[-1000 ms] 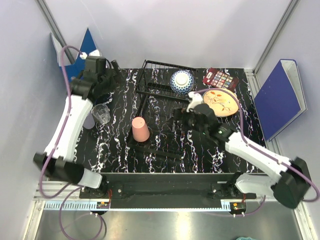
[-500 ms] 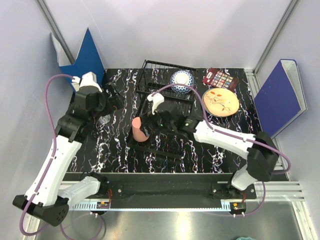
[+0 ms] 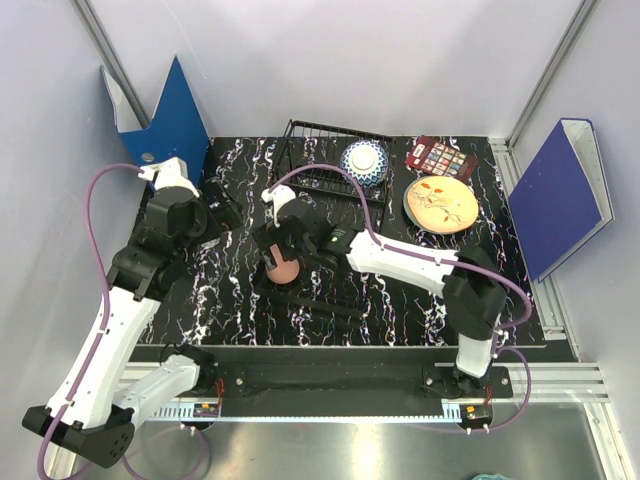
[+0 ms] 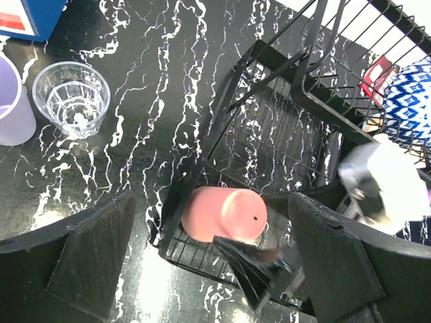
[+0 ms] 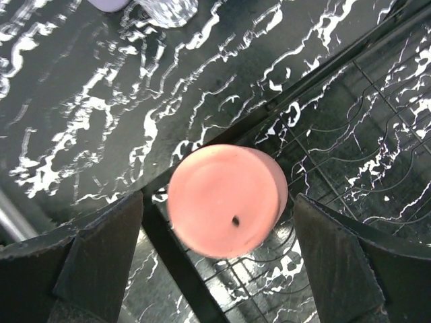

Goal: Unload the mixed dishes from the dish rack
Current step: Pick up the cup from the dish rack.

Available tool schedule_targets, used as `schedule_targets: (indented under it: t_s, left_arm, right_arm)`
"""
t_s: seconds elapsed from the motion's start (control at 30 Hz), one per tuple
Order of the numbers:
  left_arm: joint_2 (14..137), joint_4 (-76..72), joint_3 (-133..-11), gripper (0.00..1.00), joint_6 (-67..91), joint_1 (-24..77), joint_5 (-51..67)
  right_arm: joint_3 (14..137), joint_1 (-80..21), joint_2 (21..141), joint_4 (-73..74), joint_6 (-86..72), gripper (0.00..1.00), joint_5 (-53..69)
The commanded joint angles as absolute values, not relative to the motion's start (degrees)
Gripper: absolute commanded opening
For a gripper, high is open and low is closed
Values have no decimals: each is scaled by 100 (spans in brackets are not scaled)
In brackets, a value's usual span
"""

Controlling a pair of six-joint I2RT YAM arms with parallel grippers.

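On the table, top view: my right gripper [image 3: 281, 258] is stretched far left across the rack [image 3: 322, 128] and hangs over the pink cup [image 3: 284, 270], which stands upside down at the near-left corner of the rack's flat tray. My left gripper [image 3: 226, 208] waits off the rack's left side. The bowl [image 3: 363, 160] sits in the raised basket; the patterned plate [image 3: 440, 203] lies on the table, right of the rack.

Left wrist view: my left fingers [image 4: 94, 259] stand fully apart and hold nothing. Between them I look down at the pink cup [image 4: 225, 214] behind the tray's corner wires. One dark finger of the right gripper shows just beside the cup; I cannot tell whether it touches. The glass cup [image 4: 71, 99] and lavender cup [image 4: 12, 101] stand on the table, well apart from the rack.

Right wrist view: my right fingers [image 5: 101, 252] are spread as wide as they go, one on each side of the cup [image 5: 227, 200], gaps visible on both sides, nothing gripped. The wrist points slantwise down at the cup's base.

I judge the cup light, rigid and smooth, so somewhat slippery. Its wall seems to taper toward the base, so I would close low on the side wall, below the base edge, and lift straight up to clear the wires.
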State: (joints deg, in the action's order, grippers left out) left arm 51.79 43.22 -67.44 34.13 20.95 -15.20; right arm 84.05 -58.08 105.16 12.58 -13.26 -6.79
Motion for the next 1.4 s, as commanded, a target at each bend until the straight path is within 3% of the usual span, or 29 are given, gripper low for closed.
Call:
schedule_targets:
  t_s: [0.0,0.13,0.3,0.4,0.43,0.73,0.83,0.87,0.93,1.07,1.2,1.37]
  left_arm:
    - [5027,4043,-6697,99,3270,2109,-1661]
    - [4992,4043,-6618,99,3296,2109,-1644]
    - [5010,4034,-6592,99,3366,2109,-1635]
    - [5036,4017,-6592,99,3419,2109,-1582]
    - [5045,4008,-6583,99,3436,2109,-1573]
    - [5229,3841,-6460,99,3437,2109,-1591]
    - [5317,3648,-6381,99,3489,2109,-1468]
    - [5326,3569,-6346,99,3515,2109,-1389]
    - [5370,3244,-6249,99,3603,2101,-995]
    - [5458,2498,-6065,99,3761,2101,372]
    - [5309,98,-5338,99,4270,2057,2361]
    - [5230,-1772,-4931,99,5255,2021,3363]
  right_arm:
    - [8832,-5862,10836,1537,-1327,99,-967]
    - [8772,-5862,10890,1556,-1406,97,-1011]
    - [8517,-5862,10653,1451,-1415,74,-1160]
    - [8316,-5871,10389,1354,-1424,67,-1248]
    - [8262,-5871,10258,1310,-1433,60,-1265]
    - [7770,-5880,8835,1283,-1538,43,-1696]
    - [7507,-5871,7930,1117,-1600,29,-1784]
    - [7236,-5871,7693,907,-1608,16,-2037]
    - [6927,-5871,7042,678,-1591,1,-2502]
    - [6374,-5722,6391,537,-1748,0,-2876]
    - [5767,-5433,5662,150,-2337,0,-2856]
    - [4678,-4379,5011,-970,-3628,0,-1234]
